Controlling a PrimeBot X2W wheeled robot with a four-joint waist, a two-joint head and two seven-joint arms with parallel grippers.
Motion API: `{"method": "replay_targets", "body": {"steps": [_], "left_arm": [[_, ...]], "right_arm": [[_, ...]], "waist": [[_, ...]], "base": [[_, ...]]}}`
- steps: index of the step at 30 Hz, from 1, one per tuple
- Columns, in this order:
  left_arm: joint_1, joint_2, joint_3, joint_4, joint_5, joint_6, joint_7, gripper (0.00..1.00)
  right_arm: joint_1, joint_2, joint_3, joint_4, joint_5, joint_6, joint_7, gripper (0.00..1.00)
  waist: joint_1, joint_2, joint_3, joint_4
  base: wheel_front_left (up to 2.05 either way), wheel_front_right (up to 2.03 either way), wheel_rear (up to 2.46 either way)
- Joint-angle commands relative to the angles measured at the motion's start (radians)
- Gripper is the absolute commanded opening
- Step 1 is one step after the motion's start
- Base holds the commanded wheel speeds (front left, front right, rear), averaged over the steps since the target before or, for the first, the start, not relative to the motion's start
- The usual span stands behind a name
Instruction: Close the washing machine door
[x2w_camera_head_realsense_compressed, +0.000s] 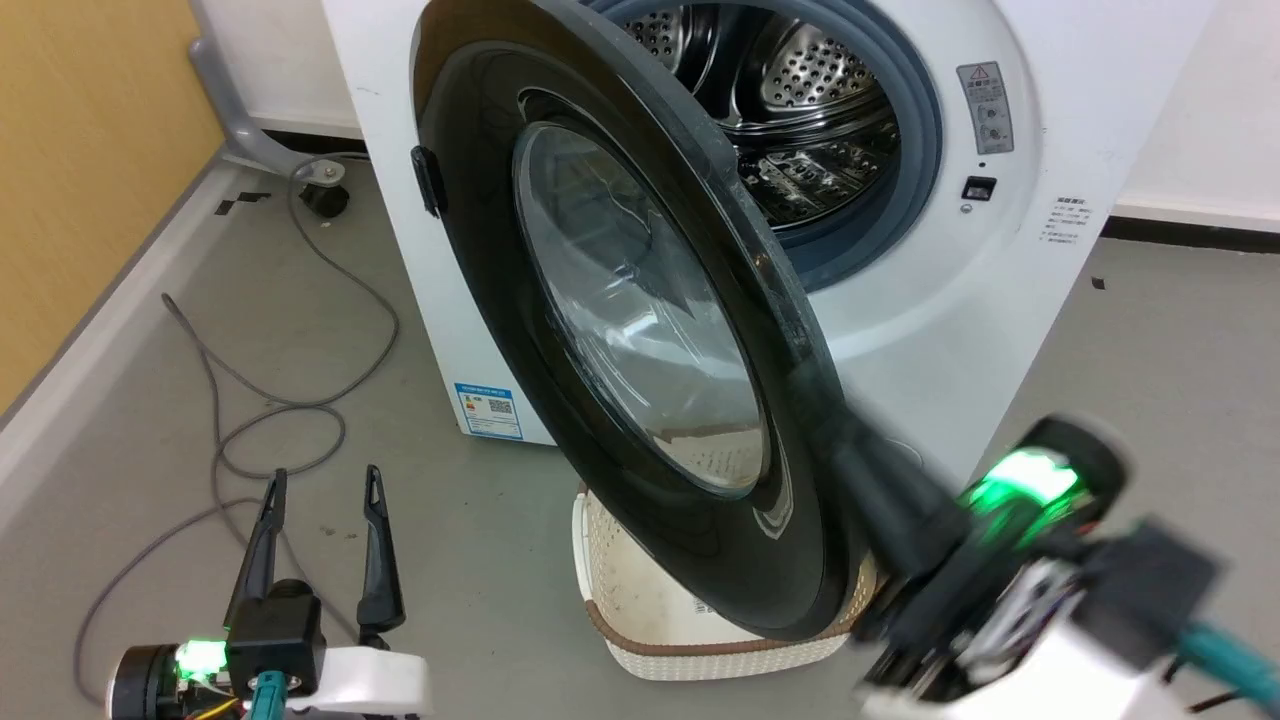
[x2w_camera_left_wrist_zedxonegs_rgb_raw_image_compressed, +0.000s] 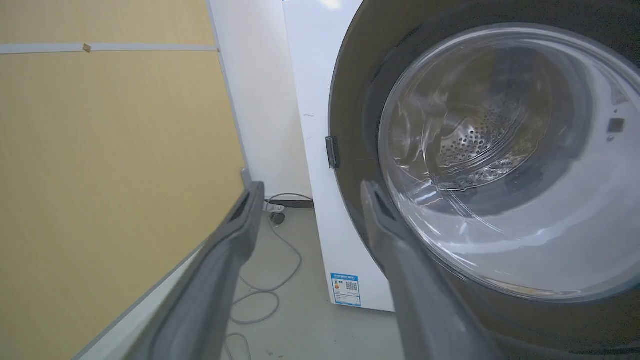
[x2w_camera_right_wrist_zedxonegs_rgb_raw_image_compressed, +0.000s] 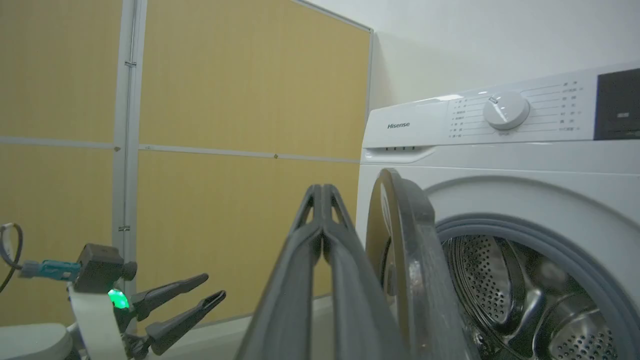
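Door (x2w_camera_head_realsense_compressed: 640, 330) hangs half open, pinched right hand (x2w_camera_right_wrist_zedxonegs_rgb_raw_image_compressed: 322, 196) beside rim.

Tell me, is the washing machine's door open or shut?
Open. The washing machine door stands well clear of the washing machine, with the steel drum showing past its edge.

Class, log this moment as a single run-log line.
phase: closing | washing machine door: partly open | right gripper: shut, at door's free rim | left gripper: open, away from door
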Motion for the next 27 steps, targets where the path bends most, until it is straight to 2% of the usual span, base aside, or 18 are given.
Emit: {"method": "replay_targets", "body": {"steps": [1,7,12,16,21,27], "left_arm": [[0.017,-0.007,0.006,0.003,0.01,-0.004,-0.004,1.0],[0.018,-0.026,0.017,0.002,0.028,-0.013,-0.004,1.0],[0.016,-0.038,0.024,-0.001,0.039,-0.019,-0.004,1.0],[0.015,-0.044,0.027,-0.003,0.044,-0.022,-0.004,1.0],[0.008,-0.054,0.032,-0.006,0.052,-0.029,-0.004,1.0],[-0.005,-0.062,0.028,-0.009,0.06,-0.037,-0.004,1.0]], "right_arm": [[-0.016,-0.023,0.044,0.019,0.008,0.001,-0.003,0.0],[-0.023,-0.092,0.23,0.113,0.009,0.001,-0.003,0.0],[-0.009,-0.118,0.312,0.208,0.02,0.001,-0.003,0.0],[0.0,-0.126,0.31,0.267,0.025,0.001,-0.003,0.0],[0.003,-0.125,0.236,0.362,0.026,0.001,-0.003,0.0],[-0.005,-0.119,0.163,0.419,0.009,0.001,-0.003,0.0]], "waist": [[0.0,0.0,0.0,-0.003],[0.0,0.0,0.005,-0.01],[0.0,0.0,0.014,-0.014],[0.0,0.0,0.023,-0.018],[0.0,0.0,0.043,-0.029],[0.0,0.0,0.068,-0.037]], "base": [[0.0,0.0,0.0],[0.0,0.0,0.0],[0.0,0.0,0.0],[0.0,0.0,0.0],[0.0,0.0,0.0],[0.0,0.0,0.0]]}}
